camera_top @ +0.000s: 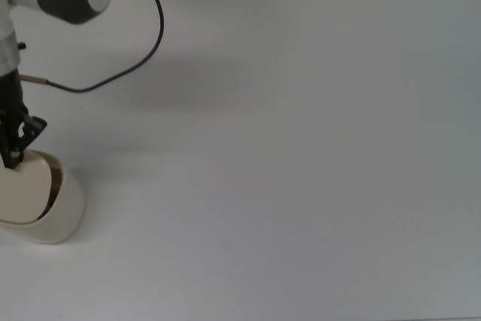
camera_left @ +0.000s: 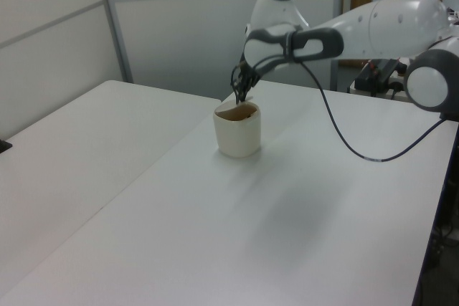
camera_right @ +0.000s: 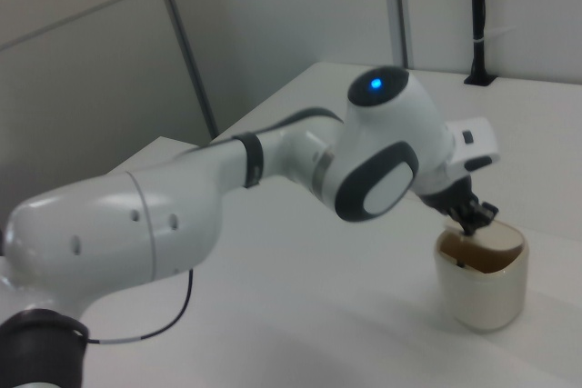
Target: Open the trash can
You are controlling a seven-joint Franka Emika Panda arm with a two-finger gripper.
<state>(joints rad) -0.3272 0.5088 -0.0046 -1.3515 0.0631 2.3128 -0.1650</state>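
I see the trash can [camera_top: 34, 201] at the top view's lower left on the white table [camera_top: 301, 148], its lid tipped up over a brown gap. My gripper [camera_top: 13, 157] hangs touching the can's rim; its fingers are shut.

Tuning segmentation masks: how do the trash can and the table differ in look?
The trash can is cream, the table plain white. The trash can is a small rounded upright tub, the table a broad flat surface beneath it. The trash can shows a brown gap at its lid; the table shows only faint shadows. Both are pale and unpatterned.
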